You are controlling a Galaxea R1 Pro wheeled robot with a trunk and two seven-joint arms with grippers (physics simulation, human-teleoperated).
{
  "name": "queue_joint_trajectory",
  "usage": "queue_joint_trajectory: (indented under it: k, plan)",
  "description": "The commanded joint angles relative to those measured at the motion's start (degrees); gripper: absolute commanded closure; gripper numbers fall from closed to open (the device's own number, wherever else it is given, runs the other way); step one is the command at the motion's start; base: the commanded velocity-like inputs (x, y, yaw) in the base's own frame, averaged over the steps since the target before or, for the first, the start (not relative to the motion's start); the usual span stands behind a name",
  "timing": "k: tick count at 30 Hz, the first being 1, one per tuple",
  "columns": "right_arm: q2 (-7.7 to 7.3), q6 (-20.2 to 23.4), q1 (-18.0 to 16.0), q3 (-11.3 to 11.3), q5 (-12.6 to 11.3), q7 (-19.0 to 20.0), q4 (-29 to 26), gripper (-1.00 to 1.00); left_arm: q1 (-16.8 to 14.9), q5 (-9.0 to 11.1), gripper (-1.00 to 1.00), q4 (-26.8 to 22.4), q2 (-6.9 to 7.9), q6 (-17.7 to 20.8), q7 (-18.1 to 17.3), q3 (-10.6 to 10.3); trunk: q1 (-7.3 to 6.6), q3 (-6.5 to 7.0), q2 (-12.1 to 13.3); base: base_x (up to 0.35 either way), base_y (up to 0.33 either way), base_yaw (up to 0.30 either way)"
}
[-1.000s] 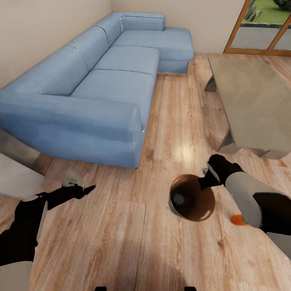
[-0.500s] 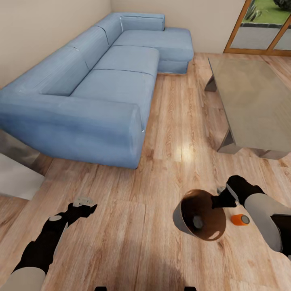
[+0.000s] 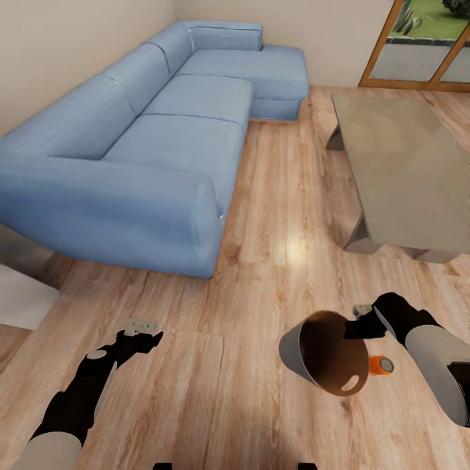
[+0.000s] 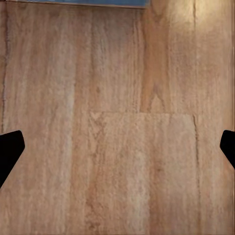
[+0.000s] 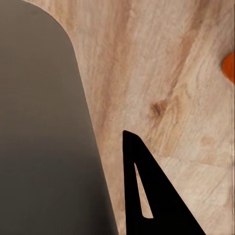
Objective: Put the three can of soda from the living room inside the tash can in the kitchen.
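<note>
The grey tash can (image 3: 324, 352) hangs tipped just above the wood floor, its glossy brown inside facing me. My right gripper (image 3: 358, 326) is shut on its far rim. In the right wrist view the bin's grey wall (image 5: 44, 132) runs beside one black finger (image 5: 156, 196). One orange can of soda (image 3: 380, 364) lies on its side on the floor, just right of the bin's mouth, and its edge shows too in the right wrist view (image 5: 229, 67). My left gripper (image 3: 147, 338) hovers open over bare floor, its fingertips (image 4: 10, 149) set wide apart.
A long blue sectional sofa (image 3: 150, 143) fills the left and back. A low glass-topped coffee table (image 3: 405, 170) stands at the right, with a wood-framed glass door (image 3: 418, 46) behind it. A pale object (image 3: 19, 297) sits at the left edge.
The bin has tipped from upright to mouth-forward as my right arm swung right and lower, uncovering the orange can. My left arm drew back. The view has shifted slightly.
</note>
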Motion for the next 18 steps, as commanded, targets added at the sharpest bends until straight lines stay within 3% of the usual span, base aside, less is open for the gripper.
queue_joint_trajectory:
  k: [1, 9, 18]
  plan:
    - [-0.01, 0.3, 0.0, -0.1, -0.8, 0.2, 0.0, 1.00, 0.0, 0.0, -1.00, 0.0, 0.00, 0.0, 0.0, 0.0, 0.00, 0.00, 0.0, 0.148, -0.284, 0.000]
    - [0.57, 0.2, 0.5, 0.1, -0.8, 0.3, -0.3, 1.00, 0.0, 0.0, -1.00, 0.2, -1.00, 0.0, 0.1, 0.0, 0.00, 0.00, 0.0, 0.053, -0.311, 0.000]
    - [0.08, 0.7, 0.6, -0.4, -1.1, 1.2, -1.1, 1.00, 0.0, -0.2, -1.00, 0.1, -1.15, 0.2, 0.0, -0.1, 0.00, 0.00, 0.0, 0.002, -0.326, 0.000]
